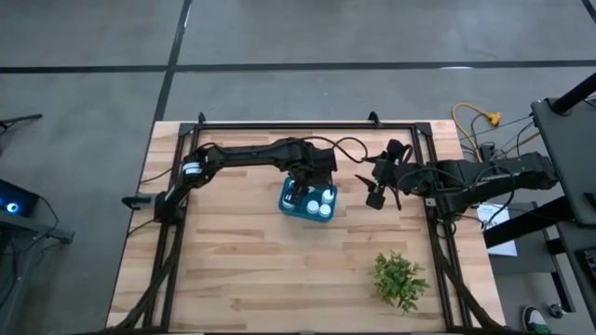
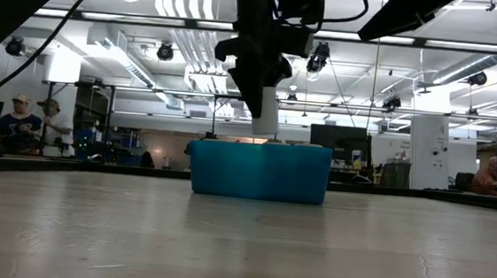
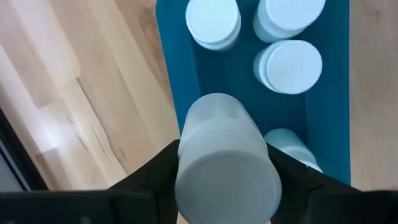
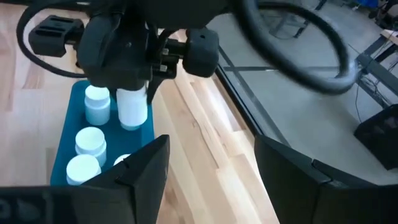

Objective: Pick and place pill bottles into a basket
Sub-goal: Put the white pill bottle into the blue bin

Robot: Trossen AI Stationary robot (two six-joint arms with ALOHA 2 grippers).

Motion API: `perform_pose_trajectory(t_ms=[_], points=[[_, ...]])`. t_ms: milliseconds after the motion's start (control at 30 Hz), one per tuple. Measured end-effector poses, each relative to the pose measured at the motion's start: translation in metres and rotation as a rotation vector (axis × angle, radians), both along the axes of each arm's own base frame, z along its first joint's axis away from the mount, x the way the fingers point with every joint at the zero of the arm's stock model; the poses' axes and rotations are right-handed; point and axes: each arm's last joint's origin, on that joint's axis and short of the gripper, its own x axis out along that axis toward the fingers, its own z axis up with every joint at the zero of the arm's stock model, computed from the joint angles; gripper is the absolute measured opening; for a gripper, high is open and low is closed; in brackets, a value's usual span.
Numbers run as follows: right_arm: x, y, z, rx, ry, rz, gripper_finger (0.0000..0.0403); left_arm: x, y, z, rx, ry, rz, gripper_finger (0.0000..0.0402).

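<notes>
The teal-blue basket (image 1: 291, 203) stands mid-table and also shows in the low view (image 2: 259, 171). Several white pill bottles stand upright in it (image 3: 289, 65), (image 4: 90, 140). My left gripper (image 1: 301, 184) hangs over the basket's far left part, shut on one more white pill bottle (image 3: 222, 155), whose lower end is about level with the rim (image 2: 266, 114). My right gripper (image 4: 211, 155) is open and empty. It hovers to the right of the basket (image 1: 377, 194). My left gripper pinches the pill bottle by its two opposite sides (image 3: 186, 146) between its two fingers. The fingers come from above and point down, along the bottle. The bottle hangs roughly upright below the gripper (image 4: 132, 106), lifted clear over the basket's inside.
A green leafy plant (image 1: 400, 279) lies near the table's front right. A dark frame runs along the table's far edge (image 1: 307, 124) and down both sides. People sit in the room beyond the table (image 2: 32, 122).
</notes>
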Motion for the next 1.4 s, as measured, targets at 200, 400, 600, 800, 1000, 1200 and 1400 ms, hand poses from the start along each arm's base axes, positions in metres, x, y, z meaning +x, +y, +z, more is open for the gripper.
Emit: perform_pose_trajectory(t_ms=[200,400,600,800,1000,1200,1400], points=[[0.0,0.0,-0.004,0.002,0.01,-0.001,0.0226,0.004,0.0,-0.001,-0.003,-0.036,-0.004,0.0158],[0.0,0.0,-0.004,0.009,0.005,-0.005,0.0226,0.005,0.0,-0.01,-0.006,-0.031,-0.006,0.0158],[0.001,0.0,-0.005,0.009,0.005,-0.004,0.0226,0.004,0.0,-0.024,-0.011,-0.004,-0.006,0.0158],[0.001,0.0,-0.006,0.011,0.005,-0.005,0.0226,0.006,0.0,-0.033,-0.009,-0.022,-0.006,0.0158],[0.001,0.0,-0.006,0.012,0.005,-0.005,0.0226,0.007,0.001,-0.04,-0.011,-0.016,-0.006,0.0157],[0.001,0.0,-0.007,0.012,0.008,-0.005,0.0226,0.013,0.002,-0.061,-0.019,0.034,-0.011,0.0157],[0.001,0.0,-0.008,0.013,0.009,-0.003,0.0226,0.018,0.003,-0.081,-0.026,0.076,-0.01,0.0157]])
